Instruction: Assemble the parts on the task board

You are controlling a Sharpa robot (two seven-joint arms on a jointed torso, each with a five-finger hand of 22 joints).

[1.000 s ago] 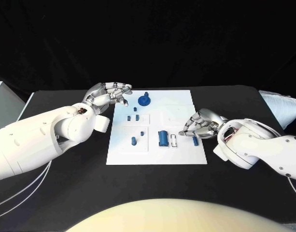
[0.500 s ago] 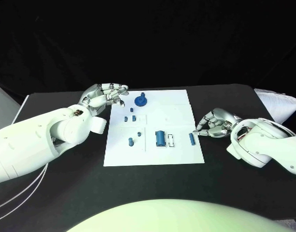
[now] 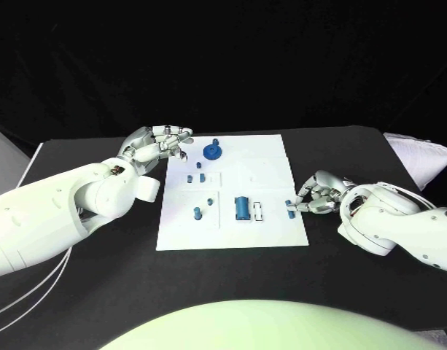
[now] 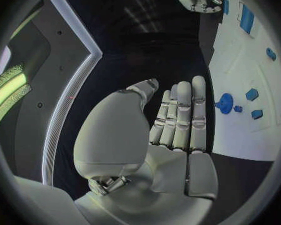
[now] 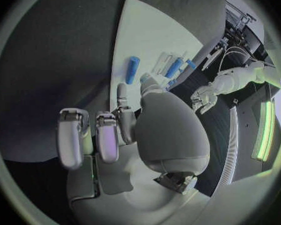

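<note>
Several blue parts [image 3: 242, 208] lie on the task board [image 3: 265, 164], mid-surface. The right hand [image 3: 317, 193], empty with fingers loosely curled, sits at the board's right edge beside a small blue peg [image 3: 289, 209]. It should pinch it squarely. The left hand [image 3: 160, 143] hovers open.

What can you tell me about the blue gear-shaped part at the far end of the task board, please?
The blue gear-shaped part is a round toothed disc with a small knob-like piece at its far edge, matte like plastic. It sits flat on the white task board near the far edge, with the small piece pointing that way. Nothing touches it; the left hand hovers just beside it over the board's edge, fingers apart and holding nothing.
</note>
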